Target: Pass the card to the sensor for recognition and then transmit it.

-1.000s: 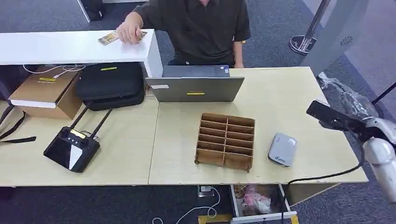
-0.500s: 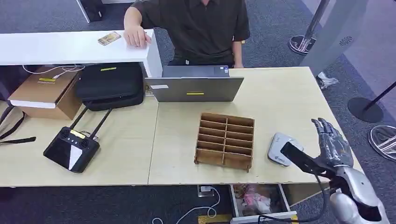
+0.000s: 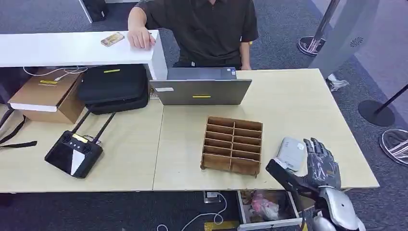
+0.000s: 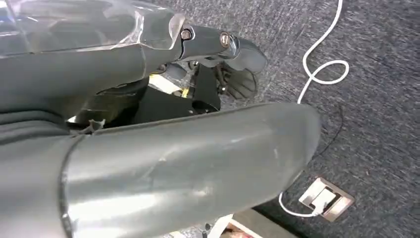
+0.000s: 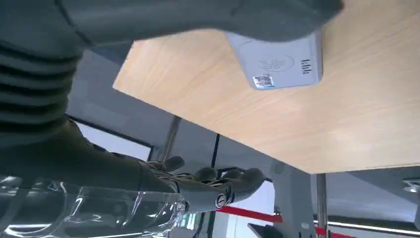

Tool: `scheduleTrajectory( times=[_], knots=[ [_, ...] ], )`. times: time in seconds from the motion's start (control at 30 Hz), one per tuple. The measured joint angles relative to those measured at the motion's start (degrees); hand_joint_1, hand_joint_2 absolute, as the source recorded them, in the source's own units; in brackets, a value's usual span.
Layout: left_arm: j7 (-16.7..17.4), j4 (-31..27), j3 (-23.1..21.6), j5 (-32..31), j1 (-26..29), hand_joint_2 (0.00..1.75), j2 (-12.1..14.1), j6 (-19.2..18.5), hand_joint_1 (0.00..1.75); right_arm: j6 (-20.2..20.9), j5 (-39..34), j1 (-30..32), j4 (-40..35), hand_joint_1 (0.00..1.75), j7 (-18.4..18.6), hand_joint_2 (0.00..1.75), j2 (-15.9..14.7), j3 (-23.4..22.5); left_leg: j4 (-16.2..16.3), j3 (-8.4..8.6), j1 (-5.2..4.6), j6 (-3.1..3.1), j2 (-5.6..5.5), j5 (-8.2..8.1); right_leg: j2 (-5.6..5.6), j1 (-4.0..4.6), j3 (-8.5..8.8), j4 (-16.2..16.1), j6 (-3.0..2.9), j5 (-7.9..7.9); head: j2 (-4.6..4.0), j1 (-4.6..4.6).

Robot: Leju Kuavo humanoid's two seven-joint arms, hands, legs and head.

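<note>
Head view: the card lies on the white counter at about 10 o'clock in the scene, far side of the tabletop, just beside a person's hand. Its long axis runs roughly left to right, tilted slightly up at its right end. The right hand hangs at 5 o'clock, at the tabletop's near edge, fingers spread and straight with nothing in them, thumb stuck out towards the wooden rack. The grey sensor sits just beside that hand, between it and the rack. So the card lies well apart from the right hand, diagonally across the whole tabletop towards 10 o'clock; the sensor is the near thing, the card the far one. Judging from this, a reach for the card would have to cross over the laptop.

Left wrist view: the left hand points at carpet and a white cable; whether its fingers are apart or curled I cannot tell.

Right wrist view: the sensor rests flat on the tabletop, close under the thumb; the dark fingers extend past the table edge, holding nothing.
</note>
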Motion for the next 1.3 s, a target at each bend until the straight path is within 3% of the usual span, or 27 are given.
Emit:
scheduleTrajectory(
  times=[0.1,0.13,0.27,0.43,0.6,0.73,1.0,1.3],
  knots=[
    [-0.9,-0.7,-1.0,0.6,0.2,0.0,0.0,-1.0,0.0,2.8,2.1,2.4,-3.6,0.0,0.2,0.0,0.0,0.4,0.0,0.0,0.0,-0.05,0.01,-0.04,0.0,0.0,-0.01,0.0,0.01,-0.03,0.0,0.02],
    [-2.5,-1.0,-1.4,1.0,0.3,0.0,-0.4,-1.6,0.0,3.5,2.2,3.3,-4.7,0.0,0.3,1.75,-0.1,0.4,0.0,0.0,-0.01,-0.03,0.0,-0.06,0.0,-0.01,-0.01,0.0,0.02,-0.04,0.0,0.0],
    [-4.9,-1.4,-3.8,5.2,0.1,0.0,-0.6,-1.3,0.0,5.1,-0.5,6.0,-8.0,0.0,-1.3,1.75,-1.9,0.1,0.0,-0.01,-0.01,0.05,0.01,-0.11,0.0,-0.01,0.01,0.0,0.05,-0.05,0.0,-0.02],
    [-1.8,-5.6,-10.4,14.0,2.5,0.0,-0.5,0.3,0.0,1.5,-4.7,7.5,-9.4,0.0,-5.0,1.75,-6.1,-3.5,0.0,-0.01,-0.05,0.08,0.02,-0.13,0.01,-0.04,0.01,0.0,0.06,-0.05,0.0,0.02],
    [-0.6,-10.1,-16.7,18.1,5.7,0.0,-0.4,1.7,0.0,-1.4,-5.9,7.8,-9.9,0.0,-7.7,1.75,-6.9,-5.9,0.0,-0.01,-0.02,0.07,0.02,-0.17,0.02,-0.04,0.01,0.0,0.06,-0.07,0.0,-0.02],
    [0.6,-11.4,-19.6,19.2,6.3,0.0,-0.2,3.1,0.0,-1.6,-5.7,7.6,-9.9,0.0,-7.9,1.75,-6.9,-6.2,0.0,-0.02,0.0,0.06,0.02,-0.17,0.0,-0.03,0.01,0.0,0.06,-0.07,0.0,-0.02],
    [-1.5,-10.7,-22.7,21.2,6.2,0.0,0.1,2.7,0.0,-0.4,-4.7,7.7,-10.0,0.0,-7.2,1.75,-7.3,-5.5,0.0,-0.01,-0.02,0.05,0.02,-0.16,0.02,-0.02,0.01,0.0,0.06,-0.07,0.0,0.0],
    [-2.5,-9.4,-24.5,23.2,6.0,0.0,0.2,2.4,0.0,1.9,-4.8,4.5,-8.3,0.0,-6.2,1.75,-7.9,-0.7,0.0,0.02,-0.02,0.06,0.11,-0.17,0.08,-0.03,0.02,0.0,0.06,-0.07,0.0,-0.02]
  ],
)
